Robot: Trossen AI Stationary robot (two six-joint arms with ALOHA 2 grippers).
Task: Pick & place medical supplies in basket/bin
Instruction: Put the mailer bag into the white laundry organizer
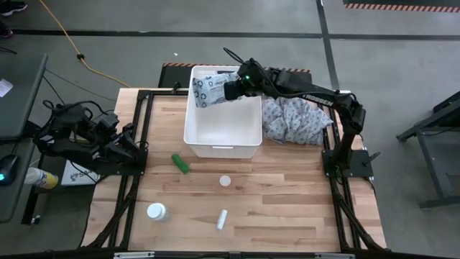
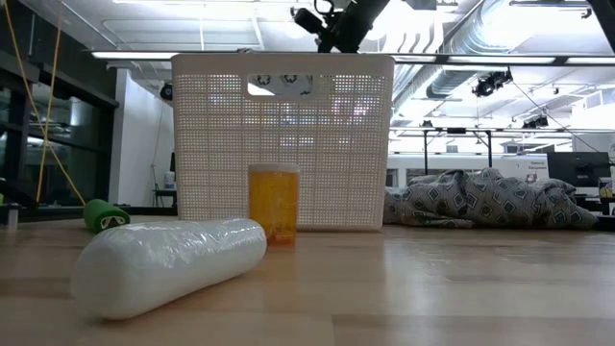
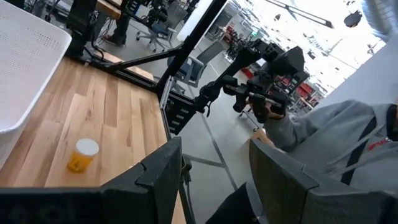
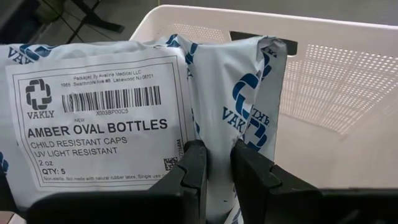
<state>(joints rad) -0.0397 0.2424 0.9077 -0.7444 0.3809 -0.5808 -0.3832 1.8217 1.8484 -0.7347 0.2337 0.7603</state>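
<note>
Closest to the low camera lies a small white tube (image 2: pixel 168 261) on the bench (image 1: pixel 287 201), an amber bottle (image 2: pixel 274 204) with a white cap behind it and a green cylinder (image 1: pixel 180 163) off to one side. Over the white bin (image 1: pixel 223 137), the right end effector (image 4: pixel 216 168) pinches a grey-white packet (image 4: pixel 124 118) labelled "Amber Oval Bottles", held above the bin's far end. Another white-capped bottle (image 1: pixel 156 211) stands near the tube. Beside the bin lies a grey patterned cloth (image 1: pixel 295 119). At the bench's left edge, the left end effector (image 3: pixel 214 174) waits, fingers partly open and empty.
</note>
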